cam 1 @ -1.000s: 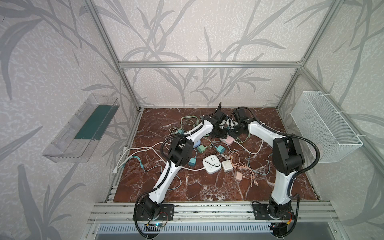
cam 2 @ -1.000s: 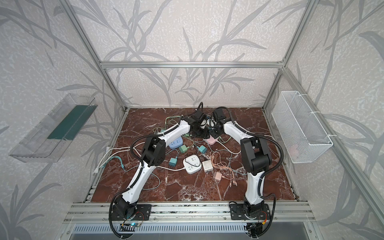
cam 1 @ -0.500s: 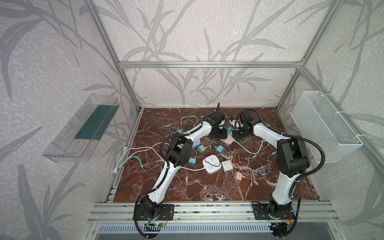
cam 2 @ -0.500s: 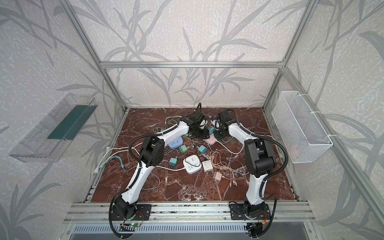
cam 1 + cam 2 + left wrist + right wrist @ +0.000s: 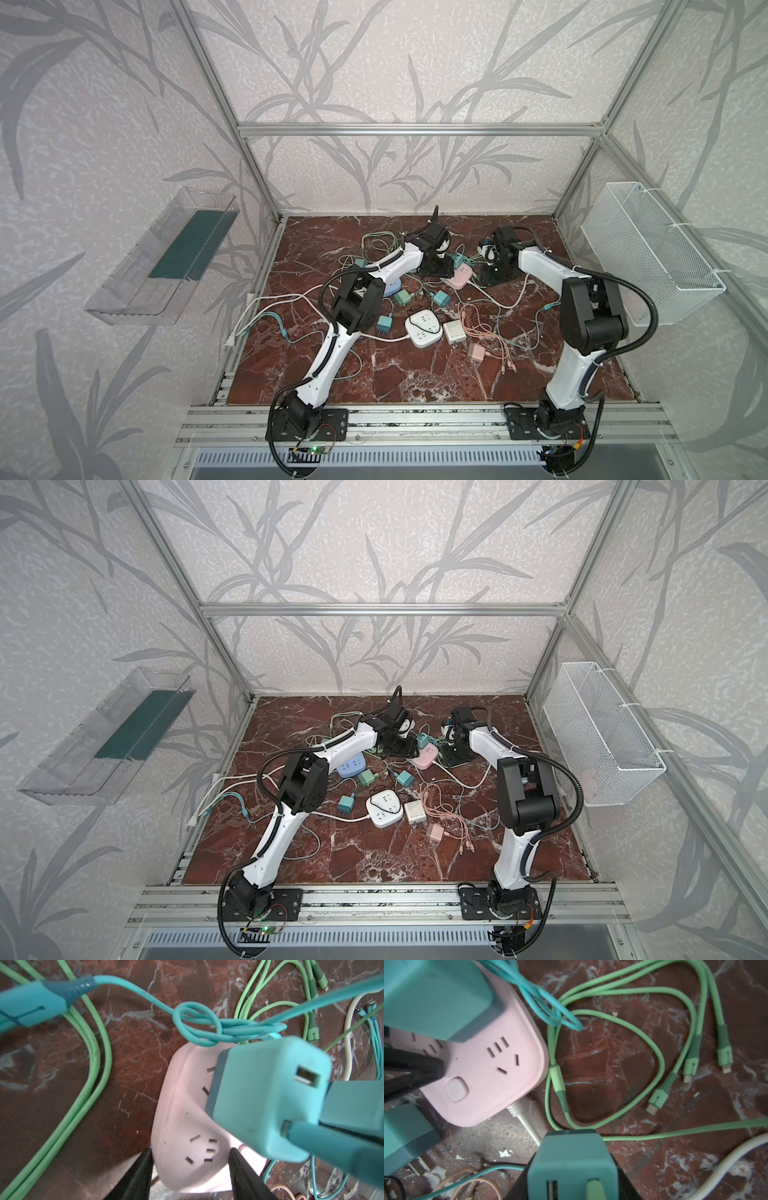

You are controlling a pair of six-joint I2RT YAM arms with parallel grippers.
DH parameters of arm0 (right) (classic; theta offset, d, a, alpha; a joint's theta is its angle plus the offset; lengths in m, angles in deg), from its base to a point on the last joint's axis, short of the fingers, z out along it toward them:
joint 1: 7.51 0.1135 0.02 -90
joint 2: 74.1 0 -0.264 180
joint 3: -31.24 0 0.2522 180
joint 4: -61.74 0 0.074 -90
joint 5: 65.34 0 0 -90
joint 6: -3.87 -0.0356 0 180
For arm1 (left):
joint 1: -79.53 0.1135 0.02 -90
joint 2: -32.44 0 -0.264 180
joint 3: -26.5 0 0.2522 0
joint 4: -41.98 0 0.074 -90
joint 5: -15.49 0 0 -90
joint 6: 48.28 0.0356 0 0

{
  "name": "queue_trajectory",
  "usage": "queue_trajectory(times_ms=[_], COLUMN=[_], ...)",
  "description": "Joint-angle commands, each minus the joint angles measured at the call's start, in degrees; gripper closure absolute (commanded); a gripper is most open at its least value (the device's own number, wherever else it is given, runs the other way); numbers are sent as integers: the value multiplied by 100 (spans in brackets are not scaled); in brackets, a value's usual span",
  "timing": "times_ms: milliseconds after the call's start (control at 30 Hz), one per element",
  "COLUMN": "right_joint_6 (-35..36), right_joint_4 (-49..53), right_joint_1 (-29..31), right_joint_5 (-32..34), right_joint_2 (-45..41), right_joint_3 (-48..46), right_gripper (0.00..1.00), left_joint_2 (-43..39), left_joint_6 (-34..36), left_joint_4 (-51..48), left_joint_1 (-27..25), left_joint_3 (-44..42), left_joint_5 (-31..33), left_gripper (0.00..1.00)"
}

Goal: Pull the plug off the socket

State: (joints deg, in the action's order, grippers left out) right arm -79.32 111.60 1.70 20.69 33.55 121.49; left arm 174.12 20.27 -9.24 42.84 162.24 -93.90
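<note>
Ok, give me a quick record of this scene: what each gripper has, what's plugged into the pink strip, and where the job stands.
left gripper: closed across the pink power strip, holding it on the marble table
right gripper: closed on the held teal charger, clear of the strip, with a green cable in its port
plugged in: the plugged teal charger stands in the strip, teal cable attached
lying loose: the loose teal charger beside the strip, prongs showing
job status: one plug off, one left in the strip
</note>
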Motion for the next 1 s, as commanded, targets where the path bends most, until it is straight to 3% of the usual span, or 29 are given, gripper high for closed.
queue_trajectory(times_ms=[0, 500, 967], right_joint_6=[-158, 16, 207], right_joint_4=[583, 1713, 2102], right_joint_1=[-101, -174, -174], right_joint_5=[259, 428, 640], right_joint_2=[-20, 437, 673], right_joint_3=[235, 945, 1153], right_gripper=[89, 85, 72], left_joint_2=[157, 175, 131], left_joint_6=[1, 3, -43], left_joint_4=[-509, -492, -409], left_joint_1=[-67, -67, -69], left_joint_3=[-269, -302, -341], left_joint_5=[111, 72, 24], left_gripper=[42, 42, 42])
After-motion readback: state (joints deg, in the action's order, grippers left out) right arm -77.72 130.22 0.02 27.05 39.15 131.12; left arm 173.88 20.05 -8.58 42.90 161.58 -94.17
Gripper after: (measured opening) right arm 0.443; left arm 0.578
